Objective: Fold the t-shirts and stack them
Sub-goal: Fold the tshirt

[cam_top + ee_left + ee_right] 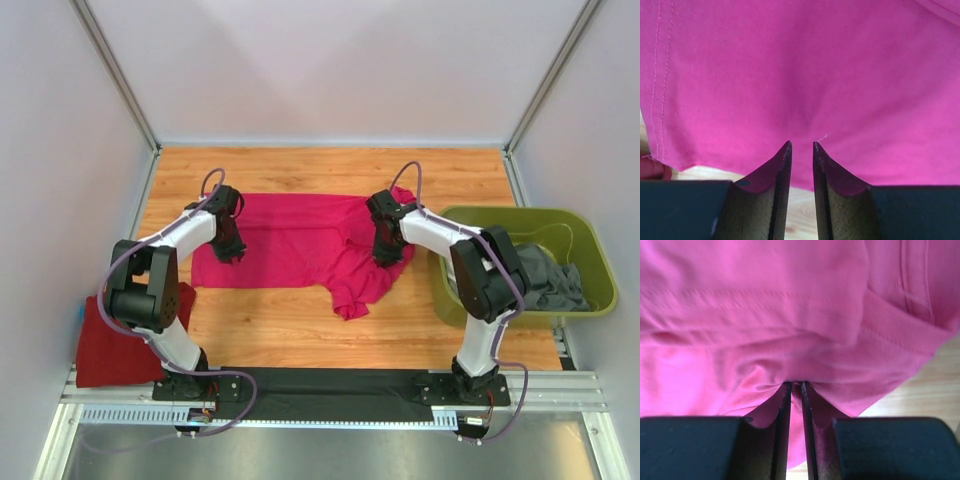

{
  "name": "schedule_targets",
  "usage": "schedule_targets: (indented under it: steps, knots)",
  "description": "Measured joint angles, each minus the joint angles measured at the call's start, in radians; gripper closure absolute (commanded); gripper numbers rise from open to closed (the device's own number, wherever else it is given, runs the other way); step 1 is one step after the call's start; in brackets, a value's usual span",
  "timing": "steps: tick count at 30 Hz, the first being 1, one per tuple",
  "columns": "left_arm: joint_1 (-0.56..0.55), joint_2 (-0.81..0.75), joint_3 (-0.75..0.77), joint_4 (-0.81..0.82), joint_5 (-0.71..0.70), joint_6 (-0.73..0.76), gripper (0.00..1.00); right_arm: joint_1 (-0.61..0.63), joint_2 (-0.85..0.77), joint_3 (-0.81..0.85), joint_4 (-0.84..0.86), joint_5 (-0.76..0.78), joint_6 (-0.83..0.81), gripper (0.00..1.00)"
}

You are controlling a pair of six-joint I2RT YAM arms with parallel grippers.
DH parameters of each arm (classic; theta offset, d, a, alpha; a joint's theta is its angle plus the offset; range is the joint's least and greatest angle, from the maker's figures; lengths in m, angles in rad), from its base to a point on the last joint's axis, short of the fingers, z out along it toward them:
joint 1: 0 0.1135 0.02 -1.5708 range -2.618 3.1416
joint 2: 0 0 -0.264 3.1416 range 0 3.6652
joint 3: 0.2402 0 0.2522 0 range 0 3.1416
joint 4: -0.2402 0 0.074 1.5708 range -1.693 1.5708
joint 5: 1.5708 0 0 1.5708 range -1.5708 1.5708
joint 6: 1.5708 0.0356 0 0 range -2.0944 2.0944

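Magenta t-shirt (290, 245) lies mid-table (290, 325), long axis 9-to-3 o'clock. One crumpled part trails to 6 o'clock near its right end.

Left gripper (229, 248) at the 9 o'clock edge: jaws almost together, cloth smooth beneath the tips.

Right gripper (388, 252) at the 3 o'clock end: jaws nearly shut, a bunched fold pinched between them.

Dark red t-shirt (115, 345) lies folded at 8 o'clock. Grey cloth (555, 280) sits in the green bin (592, 250) at 3 o'clock.
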Motion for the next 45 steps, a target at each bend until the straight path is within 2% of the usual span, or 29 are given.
schedule_targets:
  steps: [5, 9, 13, 17, 19, 22, 23, 24, 26, 29, 36, 45]
  knots:
    - [0.020, 0.080, 0.021, 0.005, -0.007, 0.009, 0.70, 0.000, 0.067, 0.093, -0.027, 0.021, -0.025, 0.86]
    - [0.035, 0.121, 0.076, -0.004, -0.006, 0.023, 0.70, 0.000, 0.090, 0.133, -0.055, 0.035, -0.035, 0.83]
    - [0.043, 0.124, 0.147, -0.030, 0.006, 0.051, 0.69, 0.000, 0.085, 0.159, -0.157, 0.040, -0.051, 0.72]
    - [0.045, 0.122, 0.270, -0.062, 0.007, 0.090, 0.67, -0.001, 0.039, 0.253, -0.284, 0.052, -0.072, 0.60]
    - [0.045, 0.122, 0.349, -0.065, 0.000, 0.113, 0.67, -0.001, 0.006, 0.331, -0.306, 0.068, -0.086, 0.60]
    - [0.045, 0.144, 0.470, -0.059, -0.010, 0.135, 0.67, -0.006, -0.013, 0.449, -0.281, 0.088, -0.104, 0.65]
    - [0.047, 0.164, 0.510, -0.050, -0.012, 0.138, 0.67, -0.009, -0.007, 0.486, -0.259, 0.093, -0.108, 0.73]
    - [0.048, 0.183, 0.538, -0.041, -0.012, 0.140, 0.68, -0.013, 0.004, 0.513, -0.246, 0.095, -0.112, 0.76]
    - [0.055, 0.245, 0.592, -0.025, -0.011, 0.140, 0.69, -0.029, 0.053, 0.567, -0.203, 0.101, -0.114, 0.85]
    - [0.070, 0.328, 0.612, -0.006, -0.003, 0.135, 0.71, -0.060, 0.173, 0.637, -0.156, 0.113, -0.114, 0.91]
    - [0.111, 0.462, 0.622, -0.008, 0.040, 0.127, 0.76, -0.106, 0.411, 0.705, -0.132, 0.134, -0.122, 0.94]
    - [0.118, 0.576, 0.762, -0.013, 0.078, 0.113, 0.78, -0.120, 0.511, 0.817, -0.139, 0.130, -0.123, 0.92]
